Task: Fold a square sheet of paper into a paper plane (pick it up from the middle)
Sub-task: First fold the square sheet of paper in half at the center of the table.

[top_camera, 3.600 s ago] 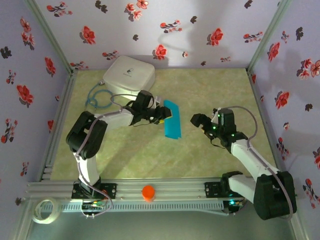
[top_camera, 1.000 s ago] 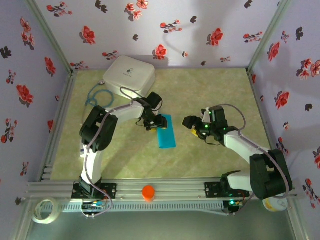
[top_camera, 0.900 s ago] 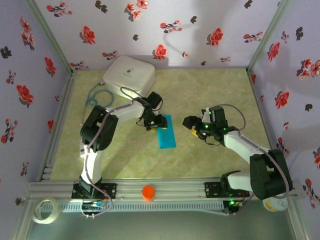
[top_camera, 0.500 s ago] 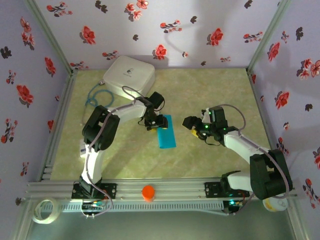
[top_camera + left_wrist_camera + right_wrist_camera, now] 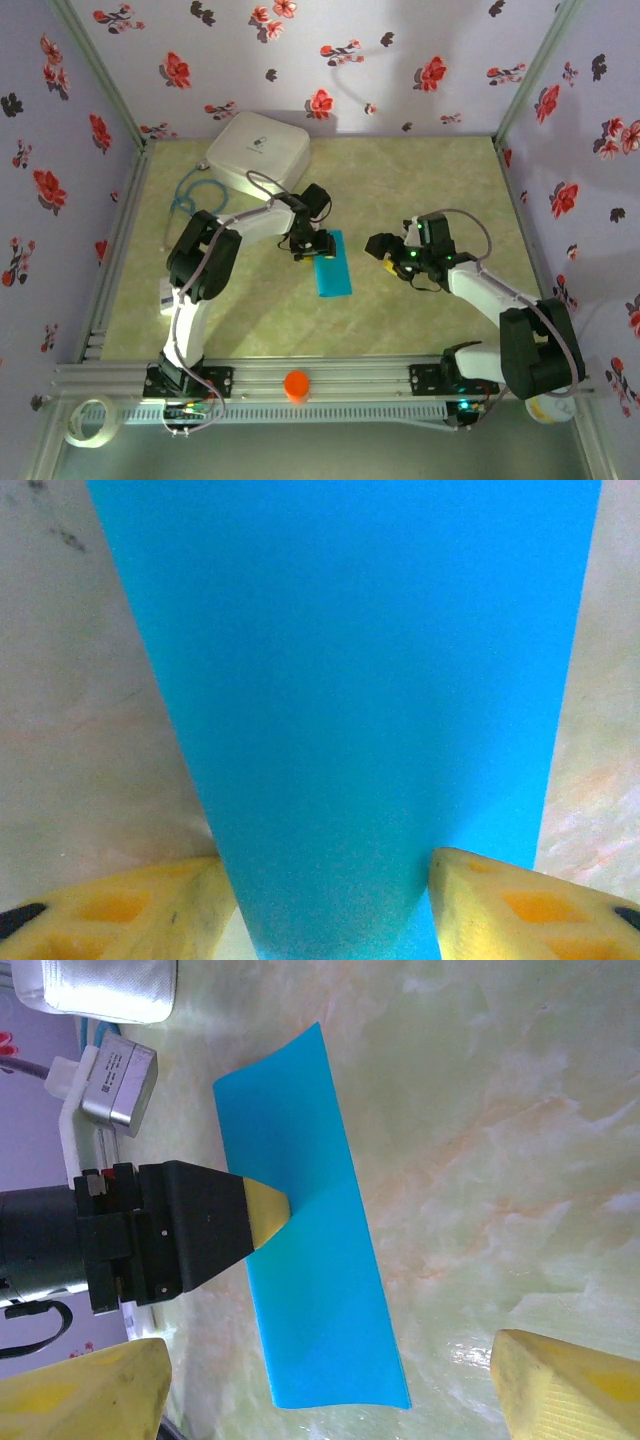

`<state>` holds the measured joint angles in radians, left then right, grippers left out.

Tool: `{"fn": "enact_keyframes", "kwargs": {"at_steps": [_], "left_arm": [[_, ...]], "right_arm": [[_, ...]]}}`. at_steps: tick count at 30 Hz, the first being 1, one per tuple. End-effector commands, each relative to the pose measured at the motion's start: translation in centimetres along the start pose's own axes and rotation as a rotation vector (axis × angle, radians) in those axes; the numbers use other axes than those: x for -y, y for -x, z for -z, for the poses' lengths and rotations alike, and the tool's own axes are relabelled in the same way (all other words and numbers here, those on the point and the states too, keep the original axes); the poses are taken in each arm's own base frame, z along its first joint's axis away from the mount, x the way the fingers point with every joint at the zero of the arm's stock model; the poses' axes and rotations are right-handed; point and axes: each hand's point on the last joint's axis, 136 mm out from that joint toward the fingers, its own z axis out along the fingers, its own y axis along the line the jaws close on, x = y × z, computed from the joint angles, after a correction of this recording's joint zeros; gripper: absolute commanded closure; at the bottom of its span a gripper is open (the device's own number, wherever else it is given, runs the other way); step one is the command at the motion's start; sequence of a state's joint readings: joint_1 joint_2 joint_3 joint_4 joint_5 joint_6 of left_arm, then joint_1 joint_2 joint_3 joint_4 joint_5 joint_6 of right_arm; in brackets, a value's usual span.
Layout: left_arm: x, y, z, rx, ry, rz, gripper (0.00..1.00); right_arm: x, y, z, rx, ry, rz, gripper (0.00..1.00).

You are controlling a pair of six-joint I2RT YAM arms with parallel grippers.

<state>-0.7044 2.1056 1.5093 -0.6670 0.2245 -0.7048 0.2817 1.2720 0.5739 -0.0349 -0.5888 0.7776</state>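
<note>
The square sheet of paper (image 5: pixel 331 265), folded into a long, smooth turquoise strip, lies slightly bowed on the marbled green table (image 5: pixel 420 180). The left gripper (image 5: pixel 311 249), arm reaching forward, has its yellow fingers at the strip's left edge. The right gripper (image 5: pixel 379 251), jaws wide apart, faces the strip's long edge from just beside it.

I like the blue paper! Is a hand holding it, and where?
The left gripper has the square sheet of paper between its fingers, at one edge; whether it grips cannot be told. The right gripper is open, empty.
</note>
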Motion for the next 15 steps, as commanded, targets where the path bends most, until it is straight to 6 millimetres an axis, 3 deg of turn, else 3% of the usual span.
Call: {"fn": "enact_keyframes", "kwargs": {"at_steps": [1, 15], "left_arm": [[-8.31, -3.19, -4.99, -0.117, 0.299, 0.073, 0.45], [-8.29, -3.22, -5.25, -0.128, 0.298, 0.058, 0.45]], "right_arm": [[-0.77, 0.65, 0.28, 0.016, -0.002, 0.035, 0.16], [-0.48, 0.52, 0.21, 0.012, -0.011, 0.033, 0.16]]}}
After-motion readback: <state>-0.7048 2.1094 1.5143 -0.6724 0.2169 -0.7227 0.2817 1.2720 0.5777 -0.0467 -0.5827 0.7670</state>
